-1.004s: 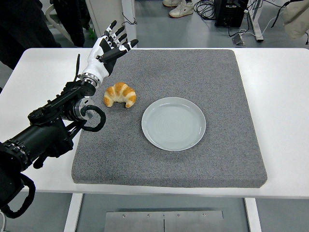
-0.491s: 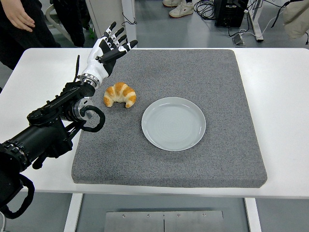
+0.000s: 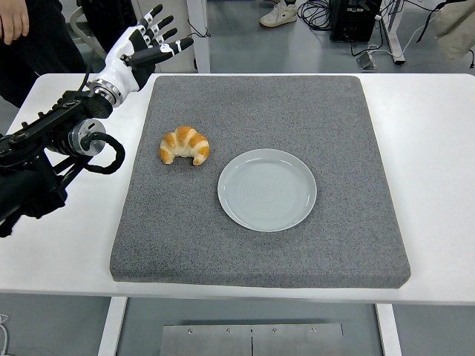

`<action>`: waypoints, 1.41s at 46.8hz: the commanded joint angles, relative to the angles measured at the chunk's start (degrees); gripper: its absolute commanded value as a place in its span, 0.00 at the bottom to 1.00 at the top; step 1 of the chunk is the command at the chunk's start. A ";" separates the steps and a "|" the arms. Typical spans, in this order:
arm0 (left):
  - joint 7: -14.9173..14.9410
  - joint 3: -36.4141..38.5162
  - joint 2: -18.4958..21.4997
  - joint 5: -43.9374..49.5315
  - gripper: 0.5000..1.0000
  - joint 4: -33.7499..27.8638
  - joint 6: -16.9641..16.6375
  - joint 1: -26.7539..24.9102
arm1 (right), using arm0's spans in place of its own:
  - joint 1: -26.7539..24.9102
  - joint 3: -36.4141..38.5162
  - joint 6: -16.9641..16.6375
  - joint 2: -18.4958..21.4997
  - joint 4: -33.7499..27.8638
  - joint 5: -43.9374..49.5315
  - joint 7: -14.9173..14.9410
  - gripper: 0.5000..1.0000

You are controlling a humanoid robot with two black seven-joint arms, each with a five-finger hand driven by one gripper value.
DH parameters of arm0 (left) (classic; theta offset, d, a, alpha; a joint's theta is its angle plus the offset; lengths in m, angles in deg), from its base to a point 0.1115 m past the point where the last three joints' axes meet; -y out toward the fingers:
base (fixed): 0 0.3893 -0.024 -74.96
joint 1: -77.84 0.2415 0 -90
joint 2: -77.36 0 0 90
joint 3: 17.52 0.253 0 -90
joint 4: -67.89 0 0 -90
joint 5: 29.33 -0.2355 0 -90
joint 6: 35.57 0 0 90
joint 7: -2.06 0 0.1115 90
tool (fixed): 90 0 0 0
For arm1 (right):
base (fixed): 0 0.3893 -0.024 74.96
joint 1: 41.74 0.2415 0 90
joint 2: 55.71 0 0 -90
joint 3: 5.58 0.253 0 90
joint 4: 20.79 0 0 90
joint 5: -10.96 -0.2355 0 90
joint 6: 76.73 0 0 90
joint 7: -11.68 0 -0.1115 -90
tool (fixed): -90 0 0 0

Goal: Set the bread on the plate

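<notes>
A golden croissant (image 3: 185, 145) lies on the grey mat (image 3: 297, 111), left of centre. A pale grey plate (image 3: 267, 189) sits on the mat to the croissant's lower right, apart from it, with nothing on it. My left hand (image 3: 145, 46) is open with fingers spread, raised over the table's far left corner, well up and left of the croissant and holding nothing. The right arm is out of view.
The mat covers most of the white table (image 3: 430, 148). A person's hand (image 3: 12, 20) shows at the top left, beyond the table. Shoes and cables lie on the floor past the far edge.
My left hand has pulled back up and to the left, away from the croissant, still open. The person's hand has shifted at the top left. Croissant and plate have not moved.
</notes>
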 commanded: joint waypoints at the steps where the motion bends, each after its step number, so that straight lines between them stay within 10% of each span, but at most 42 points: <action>1: 0.01 4.85 2.54 -0.09 0.92 -2.33 -0.05 -1.67 | 0.00 0.01 0.02 0.00 -0.09 0.00 0.00 1.00; 27: 0.80 45.72 6.50 -4.83 0.92 -3.04 0.74 -22.95 | 0.00 0.01 0.02 0.00 -0.17 0.00 0.00 1.00; 52: -0.16 46.96 5.71 -21.36 0.92 -2.86 0.21 -18.73 | 0.00 0.01 0.02 0.00 -0.26 0.00 0.00 1.00; 66: -3.59 46.43 5.54 -27.95 0.92 -2.16 -6.47 -14.34 | 0.00 0.01 0.10 0.00 -0.26 0.00 0.00 1.00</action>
